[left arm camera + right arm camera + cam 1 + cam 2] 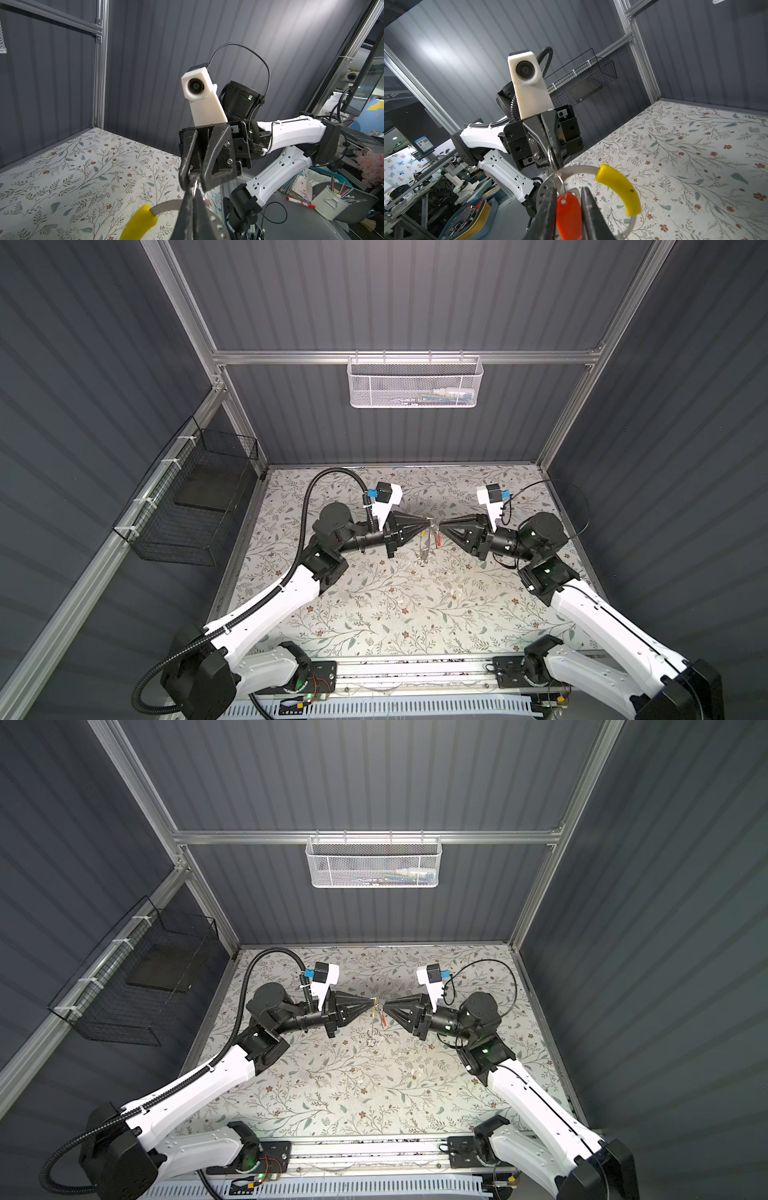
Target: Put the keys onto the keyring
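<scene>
Both grippers meet tip to tip above the middle of the table. My left gripper (428, 523) (372, 1004) (193, 197) is shut on the grey band of the keyring (166, 207), whose yellow section (139, 222) (618, 191) curves off to one side. The hoop hangs down between the grippers (422, 535) (375, 1011). The keys' red tag (569, 216) (438, 538) (382, 1020) dangles on a thin wire loop. It shows in the narrow gap between the fingers of my right gripper (569, 188) (441, 526) (384, 1006). Whether the pads press it is unclear.
A white mesh basket (415, 383) hangs on the back wall and a black wire basket (187, 506) on the left wall. The floral table cover (374, 605) ends at a metal rail (415, 672) in front. Beyond the cell are a blue tray (471, 216) and a pen pot (330, 205).
</scene>
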You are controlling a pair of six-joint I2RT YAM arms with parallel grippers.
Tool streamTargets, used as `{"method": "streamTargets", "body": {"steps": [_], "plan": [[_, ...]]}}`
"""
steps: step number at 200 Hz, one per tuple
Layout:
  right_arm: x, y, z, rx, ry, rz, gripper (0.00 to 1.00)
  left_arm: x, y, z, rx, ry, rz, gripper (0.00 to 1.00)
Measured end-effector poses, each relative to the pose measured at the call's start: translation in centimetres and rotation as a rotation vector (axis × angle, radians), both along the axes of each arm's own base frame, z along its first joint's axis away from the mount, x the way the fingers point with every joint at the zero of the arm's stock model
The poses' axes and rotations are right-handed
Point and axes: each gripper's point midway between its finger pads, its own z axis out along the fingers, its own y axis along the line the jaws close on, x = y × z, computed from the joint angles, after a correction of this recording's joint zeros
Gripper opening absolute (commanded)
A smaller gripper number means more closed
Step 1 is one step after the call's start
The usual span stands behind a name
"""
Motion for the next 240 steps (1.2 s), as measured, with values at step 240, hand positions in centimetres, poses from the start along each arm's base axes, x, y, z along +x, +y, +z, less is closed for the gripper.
{"method": "streamTargets", "body": {"steps": [240], "plan": [[-0.02, 0.85, -0.06, 0.017, 0.038, 0.087, 0.00, 0.13, -0.27, -0.51, 0.008, 0.024, -0.014, 0.00]]}}
